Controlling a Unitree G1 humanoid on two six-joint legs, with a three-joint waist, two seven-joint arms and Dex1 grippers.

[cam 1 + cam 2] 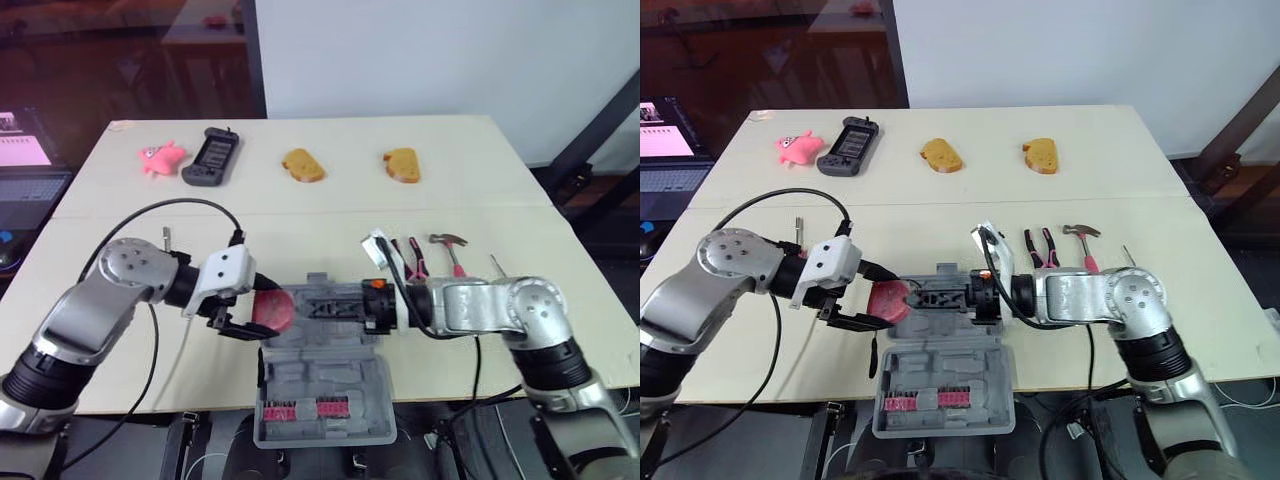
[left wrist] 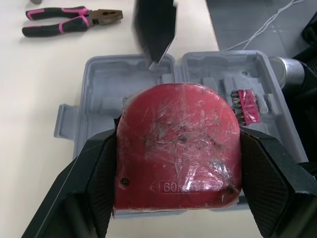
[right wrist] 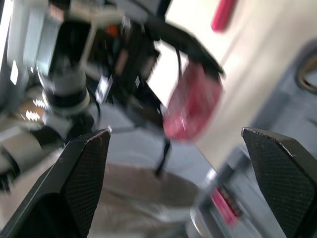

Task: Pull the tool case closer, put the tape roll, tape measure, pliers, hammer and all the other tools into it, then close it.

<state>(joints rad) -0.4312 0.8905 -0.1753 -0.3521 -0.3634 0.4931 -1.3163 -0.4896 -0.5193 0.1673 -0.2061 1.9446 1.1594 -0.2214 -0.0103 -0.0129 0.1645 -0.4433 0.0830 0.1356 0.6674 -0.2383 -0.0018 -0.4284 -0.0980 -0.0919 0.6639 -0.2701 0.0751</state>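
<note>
Tape measure (image 2: 178, 148): red; was clamped between the fingers of the left gripper (image 1: 255, 308), held over the open tool case (image 1: 330, 350) near the counter (image 1: 330, 205) edge, likely for lowering in; right gripper (image 1: 978, 297): fingers spread, empty, at the case's far half, in the air above it, moving to the tape measure; pliers (image 1: 415, 258) and hammer (image 1: 452, 248) lay beside the case, unpacked.

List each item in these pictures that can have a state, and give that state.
tool case, open, both halves spread flat.
tape measure, clamped in the left jaws at the case's left edge.
left jaws, shut on the tape measure.
right jaws, open, holding nothing.
pliers, lying on the table, outside the case.
hammer, lying on the table, outside the case.
</note>
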